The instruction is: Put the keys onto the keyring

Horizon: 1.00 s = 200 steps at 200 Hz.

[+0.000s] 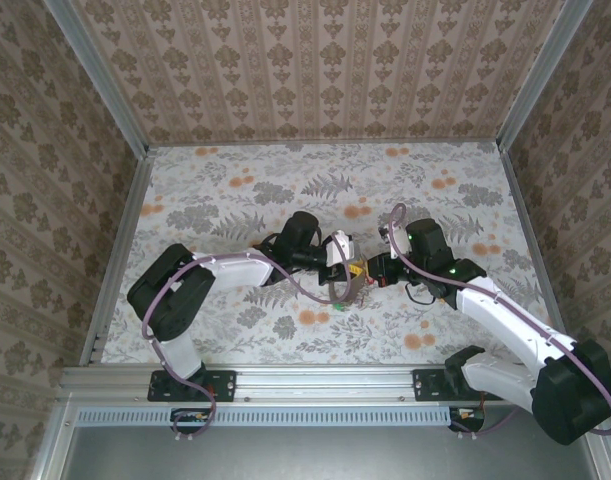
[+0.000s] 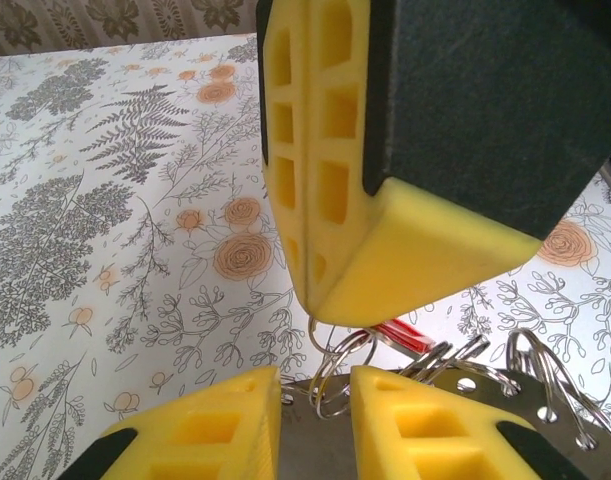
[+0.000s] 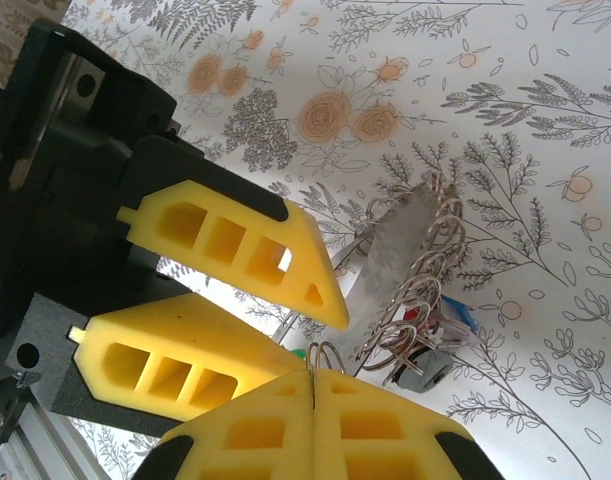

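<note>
keyring (image 2: 485,400) comes first, nearest the left wrist camera: a thin flat solid metal plate, punched with holes along its rim and fringed with small wire loops, just past the left fingers (image 2: 200,425). those stand parted by a modest gap, with the plate's bare metal showing in it; i cannot tell whether they press on it. next out, the right fingers (image 2: 325,200) are pressed tight together, tips pointing down at one small wire ring (image 2: 335,365) on the rim. whether the wire is nipped between them is too fine to see. beside that ring the keys (image 3: 440,325) hang in a bunch, red and blue heads showing. beyond lies the flowered tabletop (image 2: 105,200), with the plate tilted above it, its broad face showing at a slant in the right wrist view.

as a judgement, the plate looks stiff, light and slick, so it is likely to swivel between foam fingers. the flat rim between loops is the place to hold it. the keys are tiny and loose and likely to swing, so take one by its plastic head, leaving the hole end free.
</note>
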{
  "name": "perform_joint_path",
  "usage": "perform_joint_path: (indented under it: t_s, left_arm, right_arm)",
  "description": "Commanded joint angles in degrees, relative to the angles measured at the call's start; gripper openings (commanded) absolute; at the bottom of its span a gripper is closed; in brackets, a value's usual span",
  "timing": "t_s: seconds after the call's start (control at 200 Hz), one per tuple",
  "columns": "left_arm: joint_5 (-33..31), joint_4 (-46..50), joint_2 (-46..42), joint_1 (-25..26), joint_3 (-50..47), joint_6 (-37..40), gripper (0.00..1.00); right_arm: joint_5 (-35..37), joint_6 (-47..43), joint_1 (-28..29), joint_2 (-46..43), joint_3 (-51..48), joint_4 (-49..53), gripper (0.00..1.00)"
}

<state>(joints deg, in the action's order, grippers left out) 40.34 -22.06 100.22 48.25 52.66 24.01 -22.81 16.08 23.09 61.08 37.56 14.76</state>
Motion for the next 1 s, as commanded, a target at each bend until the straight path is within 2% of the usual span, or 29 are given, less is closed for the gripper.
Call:
perform_joint_path:
  t_s: [0.0, 0.355, 0.995]
  left_arm:
    - [2.6, 2.5, -1.1, -0.1, 2.1, 0.6, 0.26]
    - [2.3, 9.6, 0.1, -0.1, 4.7, 4.0, 0.26]
    - [4.5, 13.7, 1.4, -0.1, 7.0, 5.2, 0.27]
  right_arm:
    - [-2.1, -1.5, -0.2, -1.1, 2.0, -1.9, 0.0]
    - [-2.4, -1.7, -0.2, -1.0, 2.3, -2.1, 0.0]
    - [-2.7, -2.1, 0.0, -2.1, 2.2, -2.3, 0.0]
